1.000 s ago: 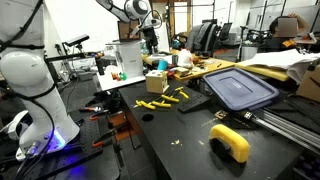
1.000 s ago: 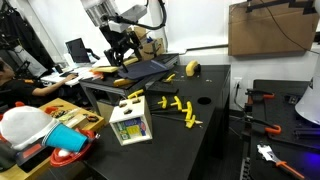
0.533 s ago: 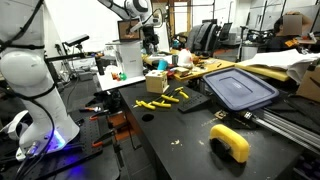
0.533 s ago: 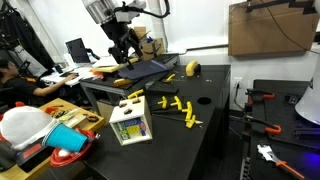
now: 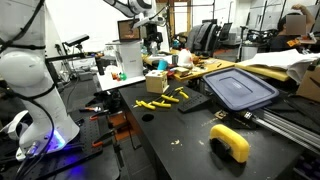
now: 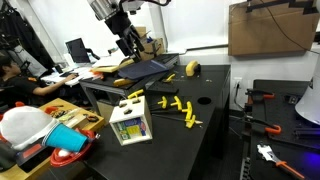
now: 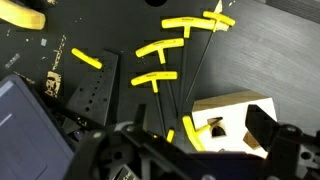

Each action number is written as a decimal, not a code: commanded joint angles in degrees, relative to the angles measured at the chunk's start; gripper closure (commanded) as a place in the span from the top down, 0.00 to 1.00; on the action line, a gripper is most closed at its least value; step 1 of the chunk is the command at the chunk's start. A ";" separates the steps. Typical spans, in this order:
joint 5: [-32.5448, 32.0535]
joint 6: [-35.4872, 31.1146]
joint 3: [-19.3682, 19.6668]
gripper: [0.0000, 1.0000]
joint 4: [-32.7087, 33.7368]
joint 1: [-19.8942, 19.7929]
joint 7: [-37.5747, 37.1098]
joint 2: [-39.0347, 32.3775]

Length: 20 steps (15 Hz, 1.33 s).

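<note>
High above the far end of the black workbench [image 5: 180,140], the black Robotiq gripper [image 5: 152,38] hangs off the white arm, well clear of everything below. Its jaws stand spread wide with nothing between them. In the wrist view one dark finger [image 7: 264,125] shows at the lower right, and the rest of the gripper [image 7: 185,138] is a blurred dark mass along the bottom edge.

Under it lie the yellow T-handled hex keys [image 7: 158,49], loose and flat on the bench, their thin dark shafts running roughly side by side. Both exterior views show them scattered mid-bench [image 5: 172,97] [image 6: 178,104], one or two a little apart from the main cluster.

Just beside the keys stands a pale wooden box with cut-outs in its top [image 7: 235,118]; it sits upright near the bench edge in both exterior views [image 5: 156,82] [image 6: 130,122].

On the keys' other side lies a flat black block drilled with small holes [image 7: 95,95] [image 5: 193,104]. Beyond that is a large blue-grey plastic lid [image 5: 240,88] [image 6: 150,66], lying flat. A chunky yellow curved tool [image 5: 230,142] [image 6: 193,68] rests alone, well apart from the keys.

Off the bench, an exterior view shows a blue cup [image 6: 68,155] among clutter on a lower table.
</note>
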<state>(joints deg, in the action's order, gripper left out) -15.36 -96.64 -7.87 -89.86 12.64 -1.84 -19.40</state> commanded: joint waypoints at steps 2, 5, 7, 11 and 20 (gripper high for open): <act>1.53 3.64 0.00 1.00 5.33 -1.30 6.59 -3.22; 2.67 4.16 -0.04 1.00 7.79 -2.02 9.14 -5.32; 4.21 4.33 -0.19 1.00 9.57 -2.63 11.31 -6.91; 7.80 5.06 -0.20 1.00 13.40 -3.87 14.68 -10.41; 13.74 7.04 -0.38 1.00 21.58 -6.80 19.98 -18.52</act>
<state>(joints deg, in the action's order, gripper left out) -3.77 -92.93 -7.85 -73.35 6.71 15.65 -34.73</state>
